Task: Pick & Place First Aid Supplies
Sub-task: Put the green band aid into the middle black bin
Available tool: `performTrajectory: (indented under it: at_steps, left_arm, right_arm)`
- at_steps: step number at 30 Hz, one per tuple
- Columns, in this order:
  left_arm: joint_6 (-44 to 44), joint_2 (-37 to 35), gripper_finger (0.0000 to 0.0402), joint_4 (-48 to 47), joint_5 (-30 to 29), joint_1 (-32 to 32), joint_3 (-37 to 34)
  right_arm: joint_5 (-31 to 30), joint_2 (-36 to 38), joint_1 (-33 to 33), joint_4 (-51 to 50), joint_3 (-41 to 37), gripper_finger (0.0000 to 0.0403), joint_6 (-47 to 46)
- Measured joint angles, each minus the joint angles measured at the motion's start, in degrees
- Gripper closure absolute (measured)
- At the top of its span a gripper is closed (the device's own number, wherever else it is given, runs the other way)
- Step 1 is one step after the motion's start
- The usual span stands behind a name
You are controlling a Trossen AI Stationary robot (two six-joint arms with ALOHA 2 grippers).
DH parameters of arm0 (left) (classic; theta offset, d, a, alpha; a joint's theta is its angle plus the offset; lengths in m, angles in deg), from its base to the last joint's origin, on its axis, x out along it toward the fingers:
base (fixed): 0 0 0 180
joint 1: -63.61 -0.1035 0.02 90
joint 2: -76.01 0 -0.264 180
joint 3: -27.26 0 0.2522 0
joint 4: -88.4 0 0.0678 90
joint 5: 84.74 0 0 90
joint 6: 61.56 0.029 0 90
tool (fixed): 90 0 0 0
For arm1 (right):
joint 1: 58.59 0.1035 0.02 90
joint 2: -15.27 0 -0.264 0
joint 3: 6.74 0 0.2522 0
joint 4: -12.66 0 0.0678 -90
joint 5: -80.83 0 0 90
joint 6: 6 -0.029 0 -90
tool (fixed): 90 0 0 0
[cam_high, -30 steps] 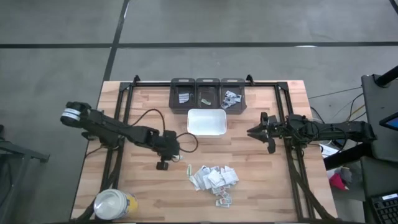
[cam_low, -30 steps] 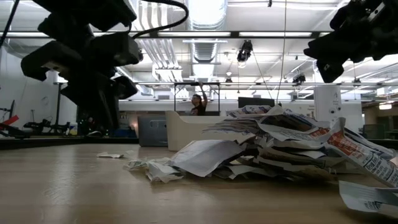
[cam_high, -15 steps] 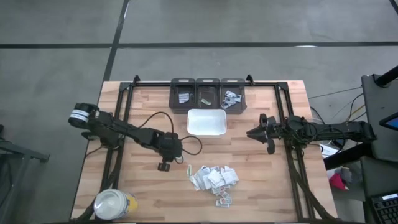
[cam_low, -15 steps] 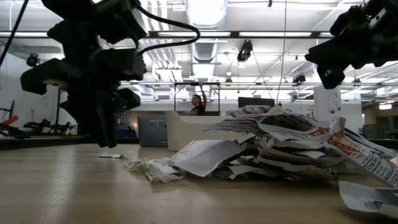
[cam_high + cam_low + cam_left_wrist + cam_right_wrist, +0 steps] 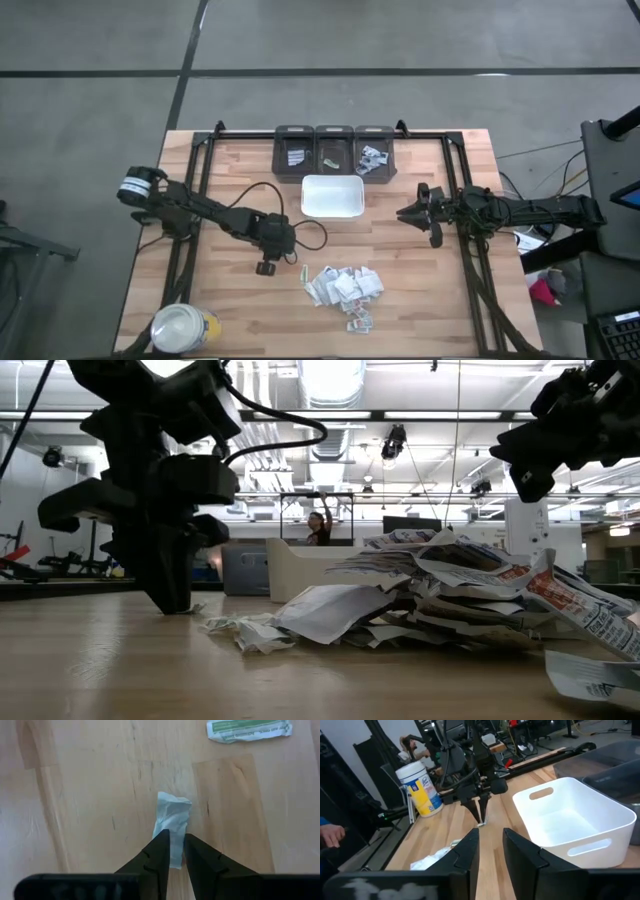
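Left gripper [image 5: 173, 851] down at the desk [image 5: 230, 300] in front of the white tray [image 5: 332, 196], fingers slightly open around a pale blue packet [image 5: 171, 822]. Green-printed sachet [image 5: 249, 730] just beyond. Heaped packets [image 5: 345, 288] nearer the front edge than the tray. Right gripper [image 5: 404, 213] beside the tray, raised, fingers spread narrowly, holding nothing.
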Motion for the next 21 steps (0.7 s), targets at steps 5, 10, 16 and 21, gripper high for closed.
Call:
performTrajectory:
  at_steps: [5, 10, 16, 21]
  left_arm:
    - [-1.53, 1.95, 0.0335, 0.00, 0.02, 0.00, 0.02]
    - [-2.35, 1.59, 0.0369, 0.35, 0.17, 0.00, 0.02]
    - [-3.15, 1.58, 0.0397, 0.57, 0.13, 0.00, 0.02]
    - [-3.52, 0.04, 0.0400, 0.18, 0.93, -0.06, 0.28]
  right_arm:
    - [0.00, 0.00, 0.02, 0.23, 0.00, 0.0319, -0.02]
    - [0.00, 0.00, 0.02, 0.23, 0.00, 0.0330, -0.04]
    - [-0.02, 0.00, 0.02, 0.21, 0.00, 0.0339, -0.04]
    - [-0.02, 0.00, 0.01, 0.21, 0.00, 0.0337, -0.27]
